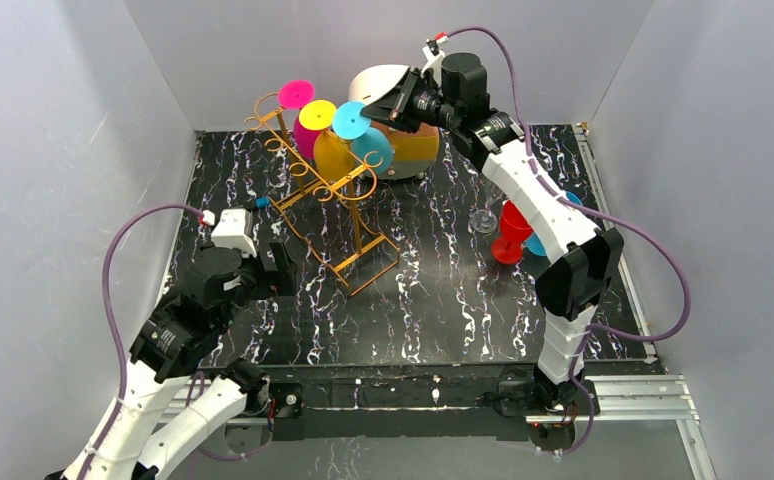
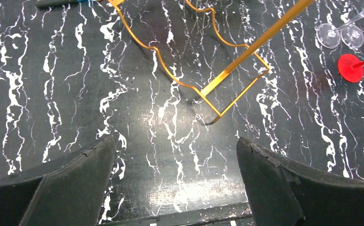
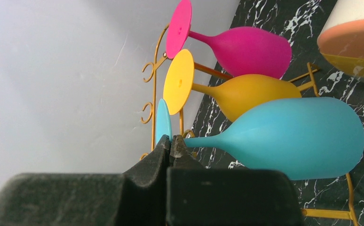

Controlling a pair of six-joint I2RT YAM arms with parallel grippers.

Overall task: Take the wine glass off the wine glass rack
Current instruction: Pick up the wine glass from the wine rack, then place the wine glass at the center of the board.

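The right gripper (image 3: 170, 143) has its jaws clenched on the thin stem of the blue wine glass (image 3: 293, 136), right behind the foot disc. That glass hangs bowl-down at the front of the wine glass rack (image 1: 333, 200), its foot resting on the parallel rails. To do this step well, the glass probably has to slide along the rails toward their open end, level with them, before any lift, because the flat foot is wider than the gap. The matte, smooth-looking plastic may slip or pivot in such a narrow pinch, so a slow pull seems wise. The long, rounded bowl lies just beside the yellow glass (image 3: 250, 94), with the pink glass (image 3: 250, 49) behind it. A swing could knock them or tip the light wire frame with its curled scrolls. The left gripper (image 2: 175, 146) hangs released over the glossy, white-veined black surface (image 1: 443, 290) near the rack's rectangular base, and could steady it.
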